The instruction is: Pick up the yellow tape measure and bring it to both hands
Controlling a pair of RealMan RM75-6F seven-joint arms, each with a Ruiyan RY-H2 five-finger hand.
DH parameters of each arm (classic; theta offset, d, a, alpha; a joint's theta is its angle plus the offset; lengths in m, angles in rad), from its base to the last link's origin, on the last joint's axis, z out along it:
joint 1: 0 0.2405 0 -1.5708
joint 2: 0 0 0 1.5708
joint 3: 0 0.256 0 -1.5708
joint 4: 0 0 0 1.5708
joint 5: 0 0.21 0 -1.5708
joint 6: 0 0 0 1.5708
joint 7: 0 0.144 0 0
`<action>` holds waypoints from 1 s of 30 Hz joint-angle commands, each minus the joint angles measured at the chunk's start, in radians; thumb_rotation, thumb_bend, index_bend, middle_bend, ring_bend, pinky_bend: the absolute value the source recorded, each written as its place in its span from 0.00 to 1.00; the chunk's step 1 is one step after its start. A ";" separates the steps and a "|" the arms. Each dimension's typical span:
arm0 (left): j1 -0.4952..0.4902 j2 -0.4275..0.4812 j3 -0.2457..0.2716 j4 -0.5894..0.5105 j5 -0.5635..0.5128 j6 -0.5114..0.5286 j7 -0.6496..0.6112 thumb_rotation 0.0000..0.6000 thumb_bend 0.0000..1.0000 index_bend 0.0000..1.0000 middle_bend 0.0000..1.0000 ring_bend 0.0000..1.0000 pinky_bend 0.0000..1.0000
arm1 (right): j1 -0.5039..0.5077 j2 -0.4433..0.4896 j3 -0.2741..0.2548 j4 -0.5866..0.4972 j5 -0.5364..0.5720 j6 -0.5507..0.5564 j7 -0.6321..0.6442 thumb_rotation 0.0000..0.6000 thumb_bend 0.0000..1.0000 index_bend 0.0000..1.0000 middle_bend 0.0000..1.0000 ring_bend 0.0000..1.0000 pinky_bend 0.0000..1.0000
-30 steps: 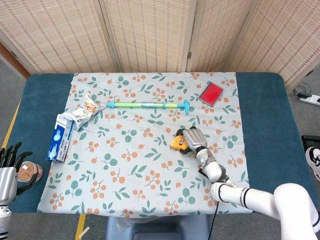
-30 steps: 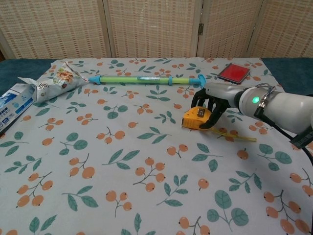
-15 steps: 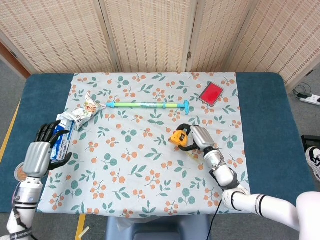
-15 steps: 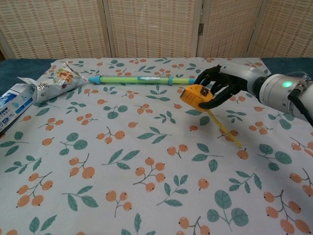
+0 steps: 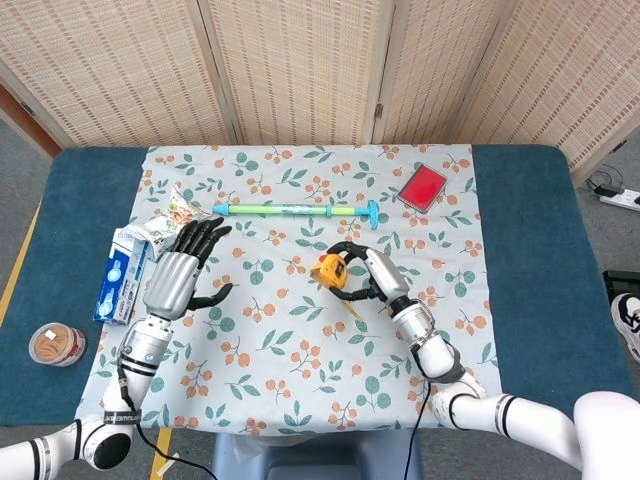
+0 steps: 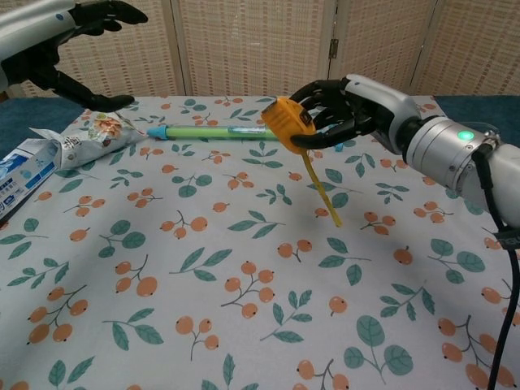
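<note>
Tape measure (image 6: 287, 122), yellow, sits clear of the table in the right hand (image 6: 337, 110), whose dark fingers (image 6: 318, 91) curl around its case; a short length of yellow blade (image 6: 323, 188) hangs down from it, the tip above the floral cloth (image 6: 244, 268) without clearly touching it. In the head view the same tape measure (image 5: 330, 269) shows over the middle of the cloth, held by the right hand (image 5: 368, 275). The left hand (image 5: 180, 276) is raised off the table with its fingers spread and holds nothing; in the chest view it appears at the top left corner (image 6: 69, 45), well apart from the tape measure. Behind the tape measure a green and blue rod-shaped tool (image 5: 295, 210) lies flat across the cloth. A red flat box (image 5: 422, 186) rests near the far right corner of the cloth. A crumpled snack bag (image 6: 89, 134) lies at the left edge, just beside a blue and white box (image 5: 122, 276) that straddles the cloth's border. A small round tin (image 5: 57, 344) stands on the bare blue table (image 5: 540, 250), left of the cloth; what it holds cannot be told.
</note>
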 commanded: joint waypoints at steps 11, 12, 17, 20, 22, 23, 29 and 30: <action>-0.083 -0.096 -0.004 0.022 -0.020 -0.008 0.040 1.00 0.35 0.08 0.08 0.07 0.00 | 0.063 -0.114 -0.011 0.163 -0.103 0.062 0.148 1.00 0.47 0.50 0.47 0.41 0.27; -0.089 -0.101 -0.004 0.027 -0.023 -0.010 0.044 1.00 0.35 0.08 0.08 0.07 0.00 | 0.066 -0.117 -0.012 0.166 -0.106 0.062 0.149 1.00 0.47 0.50 0.47 0.41 0.27; -0.113 -0.135 0.002 0.054 -0.030 -0.011 0.065 1.00 0.35 0.08 0.08 0.07 0.00 | 0.081 -0.129 -0.017 0.179 -0.123 0.082 0.125 1.00 0.47 0.50 0.47 0.41 0.27; -0.123 -0.143 0.002 0.057 -0.039 -0.017 0.065 1.00 0.35 0.08 0.08 0.07 0.00 | 0.086 -0.134 -0.015 0.183 -0.120 0.089 0.110 1.00 0.47 0.50 0.47 0.41 0.27; -0.130 -0.149 0.002 0.061 -0.042 -0.016 0.069 1.00 0.35 0.08 0.08 0.07 0.00 | 0.090 -0.137 -0.014 0.186 -0.115 0.089 0.098 1.00 0.47 0.50 0.47 0.41 0.27; -0.132 -0.152 0.002 0.062 -0.043 -0.015 0.069 1.00 0.35 0.08 0.08 0.07 0.00 | 0.091 -0.138 -0.014 0.186 -0.114 0.089 0.095 1.00 0.47 0.50 0.47 0.41 0.27; -0.147 -0.172 0.003 0.075 -0.053 -0.011 0.079 1.00 0.35 0.08 0.08 0.07 0.00 | 0.096 -0.143 -0.021 0.188 -0.114 0.094 0.079 1.00 0.47 0.50 0.47 0.41 0.27; -0.149 -0.174 0.002 0.077 -0.055 -0.011 0.081 1.00 0.35 0.08 0.08 0.07 0.00 | 0.097 -0.143 -0.022 0.187 -0.114 0.094 0.078 1.00 0.47 0.50 0.47 0.41 0.27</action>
